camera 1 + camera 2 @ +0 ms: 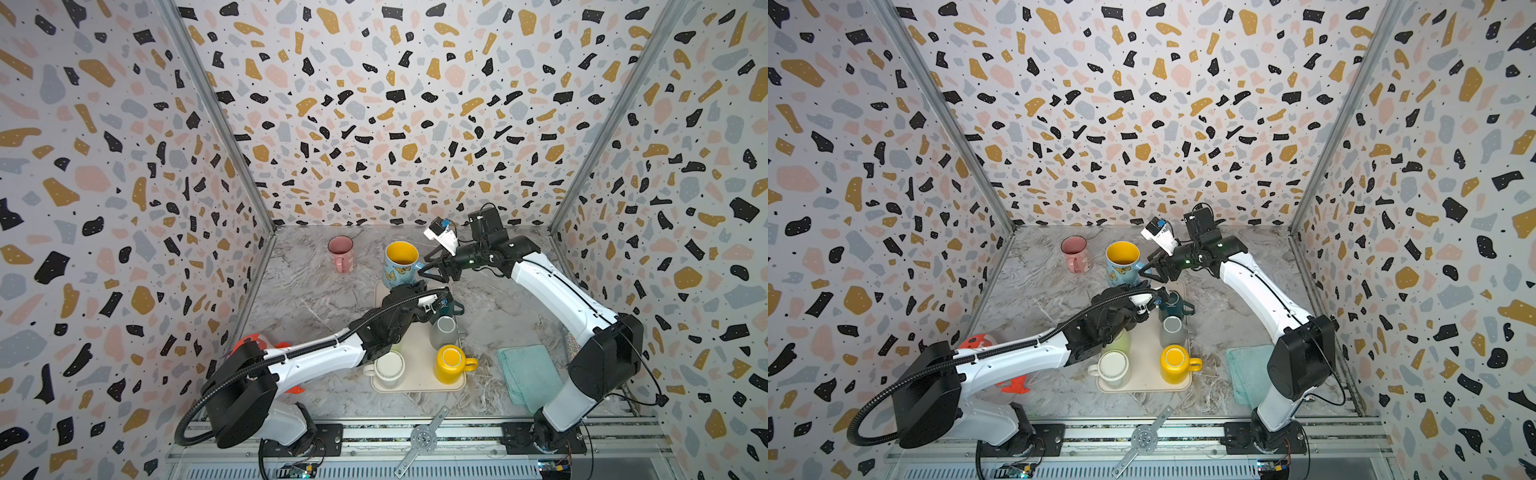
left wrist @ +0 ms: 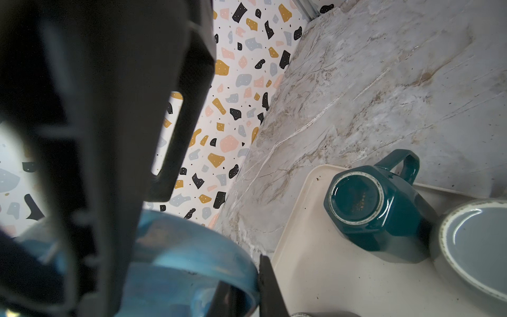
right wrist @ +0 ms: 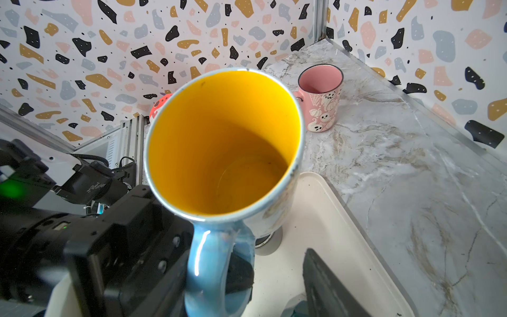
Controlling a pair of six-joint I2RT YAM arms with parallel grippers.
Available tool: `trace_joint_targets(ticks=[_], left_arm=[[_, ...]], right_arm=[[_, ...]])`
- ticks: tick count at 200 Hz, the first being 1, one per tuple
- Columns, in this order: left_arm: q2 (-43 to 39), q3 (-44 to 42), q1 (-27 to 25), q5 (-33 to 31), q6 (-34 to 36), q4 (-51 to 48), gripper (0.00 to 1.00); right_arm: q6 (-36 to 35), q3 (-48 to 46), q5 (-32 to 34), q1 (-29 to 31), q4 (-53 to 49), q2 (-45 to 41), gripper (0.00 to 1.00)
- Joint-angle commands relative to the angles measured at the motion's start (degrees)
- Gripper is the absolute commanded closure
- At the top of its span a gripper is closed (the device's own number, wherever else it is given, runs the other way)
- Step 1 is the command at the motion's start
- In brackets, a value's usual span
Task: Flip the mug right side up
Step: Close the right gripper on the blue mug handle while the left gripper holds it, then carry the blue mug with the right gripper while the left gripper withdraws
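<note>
And we are looking at the blue mug (image 1: pixel 400 266) standing mouth up, yellow inside showing, over the far corner of the tray (image 1: pixel 415 388), though we are not able to tell whether its foot is resting on that corner or hanging just above it. The left gripper (image 1: pixel 410 289) is pressed together low on the mug's handle (image 3: pixel 208 260), pinching that blue strap as best we are reading it from the wrist views. The right gripper (image 1: pixel 428 270) is hovering spread at the handle side, one finger (image 3: pixel 326 285) showing just beside the loop and nothing in its jaws. So by our judgement the flip itself is looking done, and what we are facing is the finish: getting the mug settled or passed across without tipping it. To do that well, we are wanting the rim level and the right jaws coming square onto the upper part of the handle, clear of the left fingers, and biting firmly before the left lets go. Two loose grips at once is where a tall mug is going to swing. We are also watching the dark green mug (image 2: pixel 378 214), upside down on the tray just beside the work, and the tray's raised lip, since a foot landing half on it is likely to rock. The bare table (image 1: pixel 316 299) near the pink mug (image 1: pixel 341 253) is looking like the safer landing.
</note>
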Motion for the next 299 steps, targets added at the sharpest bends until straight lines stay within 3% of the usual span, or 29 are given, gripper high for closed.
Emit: trace_joint_targets(ticks=[1,65,141,156,180,192,283,299], left_arm=[[-1.2,1.6,-0.5,-2.1,2.3,8.2,1.0],[-1.5,1.4,-0.9,-2.1,2.7,8.1,1.0],[-1.6,1.4,-1.2,-2.6,3.3,7.9,1.0],[-1.6,1.4,-1.2,-2.7,3.4,7.9,1.0],[-1.5,1.4,-1.2,-3.0,3.6,7.9,1.0],[-1.3,1.4,-1.2,-3.1,3.6,7.9,1.0],[-0.9,2.3,-1.3,-9.5,2.1,9.6,1.0],[-1.2,3.2,-1.3,-9.9,0.5,8.7,0.9]], right_arm=[[0.7,1.9,1.4,0.4,-0.8,-0.1,0.38],[1.5,2.1,2.1,0.6,-0.7,1.3,0.41],[2.9,2.2,3.6,0.7,0.1,2.0,0.53],[3.3,2.3,3.9,0.8,0.3,2.2,0.61],[3.8,2.4,4.0,0.8,0.5,2.4,0.81],[4.0,2.4,4.3,0.8,0.7,2.6,1.0],[7.8,-2.0,6.1,0.7,6.9,-1.2,1.0],[8.6,-2.6,5.9,1.0,8.2,-1.6,1.0]])
